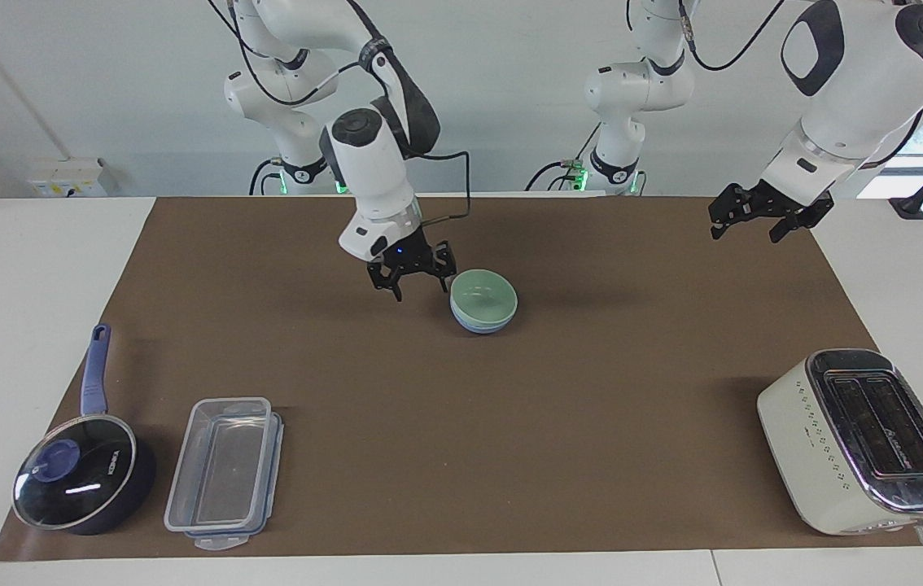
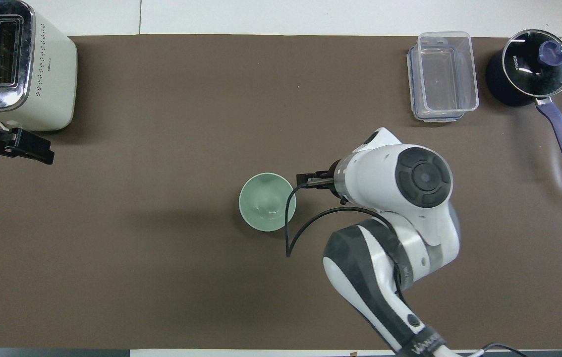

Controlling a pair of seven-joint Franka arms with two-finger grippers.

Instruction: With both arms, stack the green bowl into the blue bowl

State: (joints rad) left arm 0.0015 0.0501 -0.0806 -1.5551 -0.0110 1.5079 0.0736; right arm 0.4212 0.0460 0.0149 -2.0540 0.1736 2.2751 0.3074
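Note:
The green bowl (image 1: 484, 295) sits nested in the blue bowl (image 1: 481, 325) in the middle of the brown mat. Only the blue bowl's lower wall shows under it. In the overhead view the green bowl (image 2: 266, 201) hides the blue one. My right gripper (image 1: 421, 286) is open and empty, raised well above the mat beside the bowls, toward the right arm's end and clear of the rim. In the overhead view, the right gripper (image 2: 310, 179) is mostly hidden by the wrist. My left gripper (image 1: 745, 234) is open and empty and waits in the air over the mat's edge at the left arm's end.
A white toaster (image 1: 860, 439) stands farther from the robots at the left arm's end. A clear lidded container (image 1: 225, 472) and a dark blue saucepan with a glass lid (image 1: 79, 480) lie farther from the robots at the right arm's end.

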